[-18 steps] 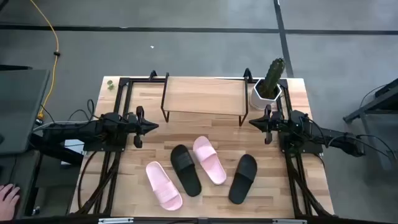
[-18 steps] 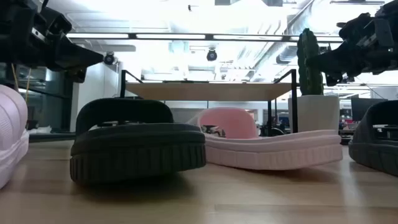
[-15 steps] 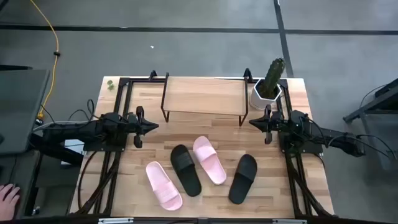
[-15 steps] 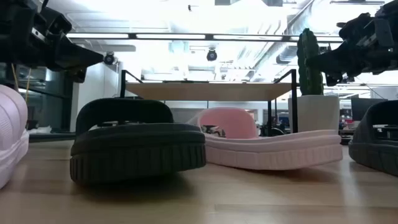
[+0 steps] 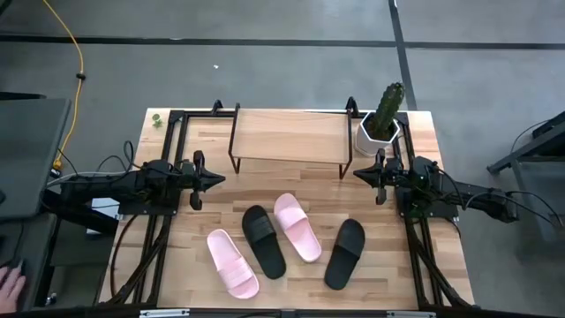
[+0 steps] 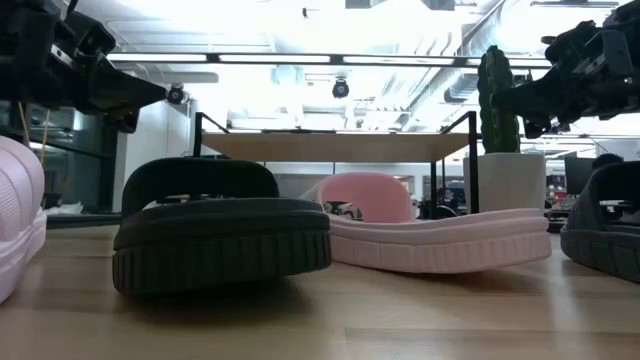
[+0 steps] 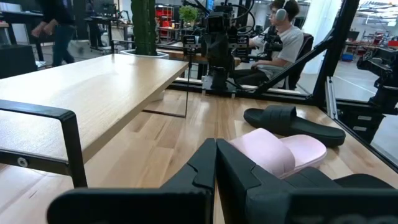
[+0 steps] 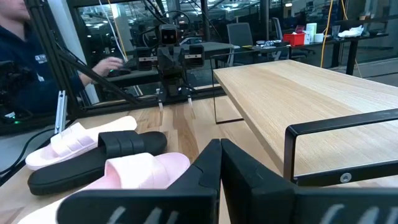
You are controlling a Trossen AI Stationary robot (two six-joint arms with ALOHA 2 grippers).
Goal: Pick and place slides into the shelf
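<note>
Several slides lie sole-down on the near half of the table: a pink one (image 5: 232, 262) at the left, a black one (image 5: 264, 241) beside it, a second pink one (image 5: 297, 227) in the middle and a second black one (image 5: 344, 253) at the right. The shelf (image 5: 290, 137), a pale plank on thin dark legs, stands at the far middle with nothing on its top. My left gripper (image 5: 219, 179) hovers shut at the shelf's left near corner, pointing right. My right gripper (image 5: 359, 173) hovers shut at the shelf's right near corner, pointing left. Neither touches anything.
A cactus in a white pot (image 5: 381, 126) stands at the far right beside the shelf. Black frame rails (image 5: 168, 141) run along the table's left and right sides. A person's hand (image 5: 11, 284) shows off the table at the near left. People move in the room beyond.
</note>
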